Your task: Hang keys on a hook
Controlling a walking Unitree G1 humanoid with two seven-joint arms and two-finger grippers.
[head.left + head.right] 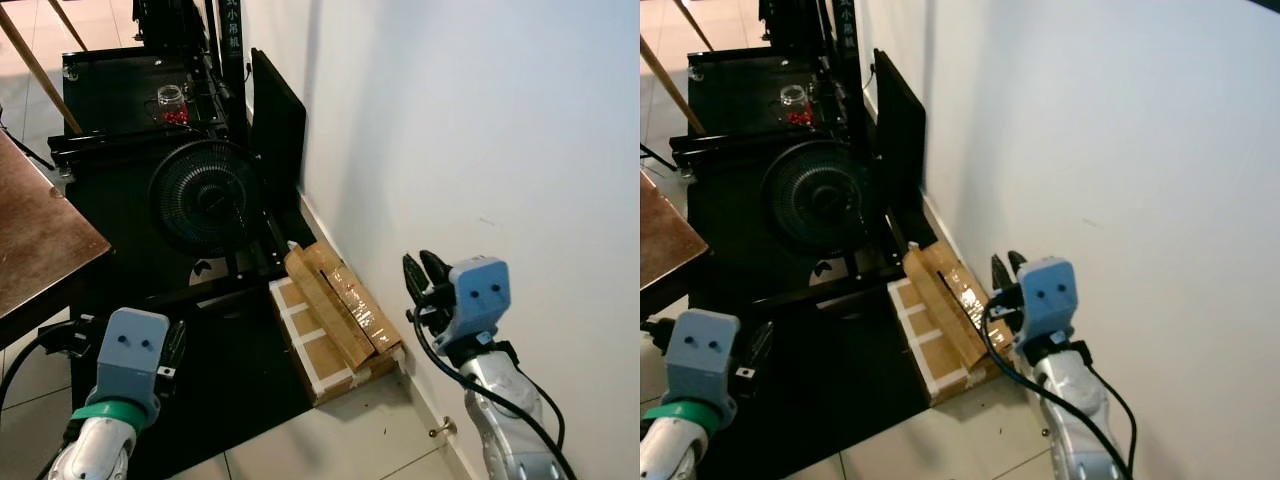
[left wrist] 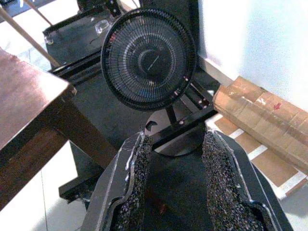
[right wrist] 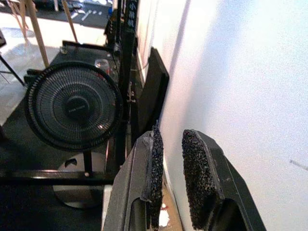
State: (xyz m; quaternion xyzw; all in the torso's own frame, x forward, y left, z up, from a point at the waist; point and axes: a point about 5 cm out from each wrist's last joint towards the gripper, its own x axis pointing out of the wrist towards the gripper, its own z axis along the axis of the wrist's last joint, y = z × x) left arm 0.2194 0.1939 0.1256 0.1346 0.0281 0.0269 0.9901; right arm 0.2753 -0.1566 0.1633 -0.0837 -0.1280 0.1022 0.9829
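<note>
Left eye view: the right claw [image 1: 427,268] is raised close beside the white wall [image 1: 480,130], fingers pointing up and away, with a narrow gap between them and nothing held. The left claw [image 1: 175,345] sits low at the near left over a black mat [image 1: 240,370]; whether it is apart or together cannot be told here. A black fan [image 1: 205,197] stands mid-scene in front of a black rack; a glass jar [image 1: 172,103] rests on the rack's far surface [image 1: 110,95]. Taped cardboard [image 1: 330,315] lies on the floor against the wall. A brown wooden table [image 1: 40,235] occupies the left.

Right eye view: same layout. No keys and no hook can be made out on the visible wall.

Left wrist view: the left fingers [image 2: 219,183] stand well apart, empty, aimed at the fan base.

Right wrist view: the right fingers [image 3: 195,175] are slightly apart, empty, running alongside the wall.

Judgement: the task is at its search stage, since neither the keys nor the hook can be located. To perform this step well, turn the head and body to scan the wall higher up and the nearby surfaces. Keep the right claw clear of the wall while turning. Avoid the fan and the cardboard when stepping.
</note>
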